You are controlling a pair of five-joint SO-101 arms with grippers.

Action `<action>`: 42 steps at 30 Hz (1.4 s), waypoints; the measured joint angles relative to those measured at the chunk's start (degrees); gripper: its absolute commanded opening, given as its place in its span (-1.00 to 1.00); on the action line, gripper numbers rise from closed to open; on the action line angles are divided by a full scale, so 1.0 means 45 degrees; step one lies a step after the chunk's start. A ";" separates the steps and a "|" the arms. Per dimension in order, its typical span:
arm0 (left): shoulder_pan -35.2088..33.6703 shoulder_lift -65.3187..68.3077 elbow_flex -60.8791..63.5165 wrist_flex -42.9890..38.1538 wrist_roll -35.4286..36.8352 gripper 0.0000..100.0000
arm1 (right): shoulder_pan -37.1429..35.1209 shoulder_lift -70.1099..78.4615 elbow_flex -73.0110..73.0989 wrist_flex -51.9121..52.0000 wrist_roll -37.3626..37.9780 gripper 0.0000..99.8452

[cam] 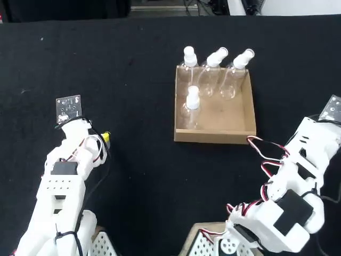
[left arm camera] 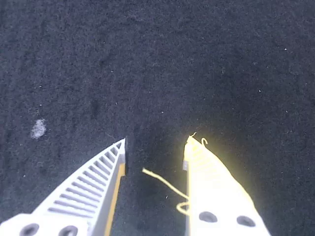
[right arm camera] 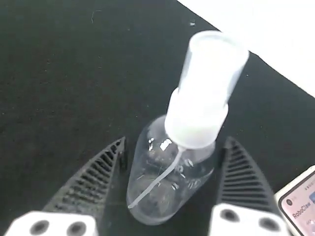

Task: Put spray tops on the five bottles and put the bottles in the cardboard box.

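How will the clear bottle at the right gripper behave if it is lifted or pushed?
The bottle looks empty, with only a thin tube inside, so it is probably light. Its clear, glossy, rounded body may slip in a grip, or roll if laid on its side. The spray top is tall and wide, so the bottle may tip easily when standing.

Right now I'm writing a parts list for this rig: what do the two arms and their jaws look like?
The left arm and right arm are white shells with black motors and red, white and black wires. Each wrist carries a square clear plate with a small camera board. The left jaws are one ribbed white, one yellow; the right jaws both ribbed black.
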 measured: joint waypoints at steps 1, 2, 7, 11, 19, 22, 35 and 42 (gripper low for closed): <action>0.0000 0.0000 0.0000 0.0000 0.0000 -0.62 | 0.0000 0.0000 0.0000 0.0000 0.0000 -0.98; 0.0000 0.0000 0.0000 0.0000 0.0000 -0.62 | 0.0000 0.0000 0.0000 0.0000 0.0000 -0.94; 0.0000 0.0000 0.0000 0.0000 0.0000 -0.62 | 0.0117 0.0000 -0.0020 -0.0078 -0.0020 -0.98; 0.0000 0.0000 0.0000 0.0000 0.0000 -0.62 | 0.0352 -0.0020 -0.0020 -0.0078 -0.0430 -0.98; 0.0000 0.0000 0.0000 0.0000 0.0000 -0.62 | 0.0723 -0.3087 -0.0957 0.4298 -0.1270 -0.98; 0.0000 0.0000 0.0000 0.0000 0.0000 -0.62 | 0.0703 -0.4806 -0.1133 0.6330 -0.1289 -0.98; 0.0000 0.0000 0.0000 0.0000 0.0000 -0.62 | -0.2344 -1.1643 -0.1133 1.2679 -0.1289 -0.98; 0.0000 0.0000 0.0000 0.0000 0.0000 -0.62 | -0.5411 -1.3363 -0.0156 1.2757 -0.1836 -0.98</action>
